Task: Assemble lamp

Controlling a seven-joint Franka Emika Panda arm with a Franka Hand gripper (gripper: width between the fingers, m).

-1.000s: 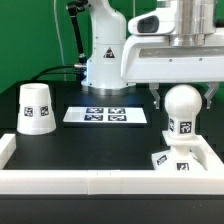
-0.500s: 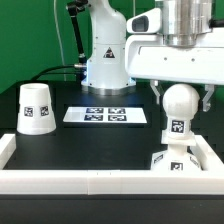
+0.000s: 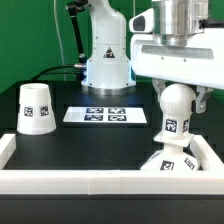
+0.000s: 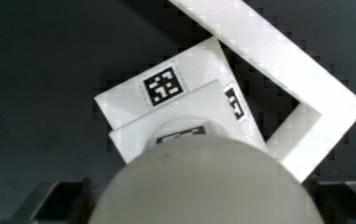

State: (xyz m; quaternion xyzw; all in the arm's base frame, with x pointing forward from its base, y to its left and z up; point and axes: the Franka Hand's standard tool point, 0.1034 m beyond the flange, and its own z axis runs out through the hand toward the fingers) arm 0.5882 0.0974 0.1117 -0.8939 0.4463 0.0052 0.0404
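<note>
The white bulb (image 3: 174,112) stands with its stem on the flat square base (image 3: 170,163) in the tray's corner at the exterior view's right. Both lean a little toward the exterior view's right. My gripper (image 3: 181,96) is down over the bulb's ball top with one finger on each side. The jaws stand wide, close to the ball, and the right finger touches it. In the wrist view the ball (image 4: 201,185) fills the space between the fingers, and the tagged base (image 4: 175,90) lies beyond it. The cone-shaped shade (image 3: 36,108) stands alone at the exterior view's left.
The marker board (image 3: 106,116) lies flat in the middle of the black table. A white raised rim (image 3: 80,182) runs along the front and round the right corner, close behind the base. The robot's white pedestal (image 3: 106,60) stands at the back.
My gripper has stayed around the bulb's ball. The bulb and base have turned and shifted slightly toward the exterior view's left.
</note>
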